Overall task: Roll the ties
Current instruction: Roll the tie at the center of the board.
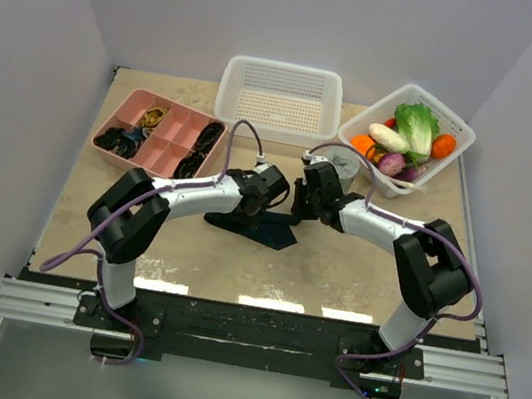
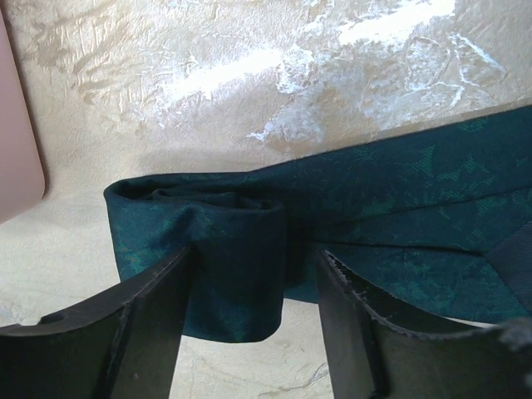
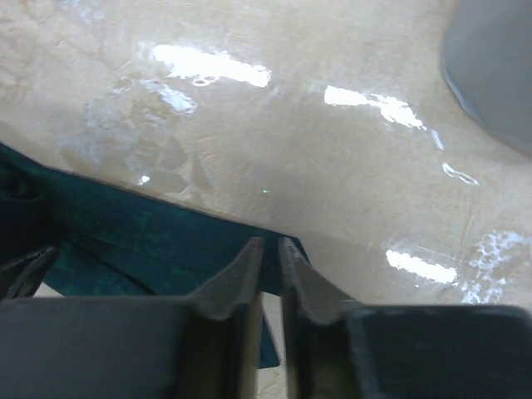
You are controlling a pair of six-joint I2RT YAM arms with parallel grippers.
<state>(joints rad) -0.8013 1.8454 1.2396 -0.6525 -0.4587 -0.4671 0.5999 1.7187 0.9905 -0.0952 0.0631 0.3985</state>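
The left arm (image 1: 189, 193) and right arm (image 1: 380, 225) are white with fat black joints and loopy purple cables (image 1: 245, 123).

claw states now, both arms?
Left claw: open, straddling the tie's rolled end.
Right claw: jaws a slit apart at the tie's edge; grip cannot be told.

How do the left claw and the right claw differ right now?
The left claw stands open, fingers wide apart; the right claw holds its fingers almost together, with a thin slit between. The left claw straddles the rolled end of the tie; the right claw sits at the edge of its flat part. Both hang low over the same green tie; whether the right one pinches it I cannot tell.
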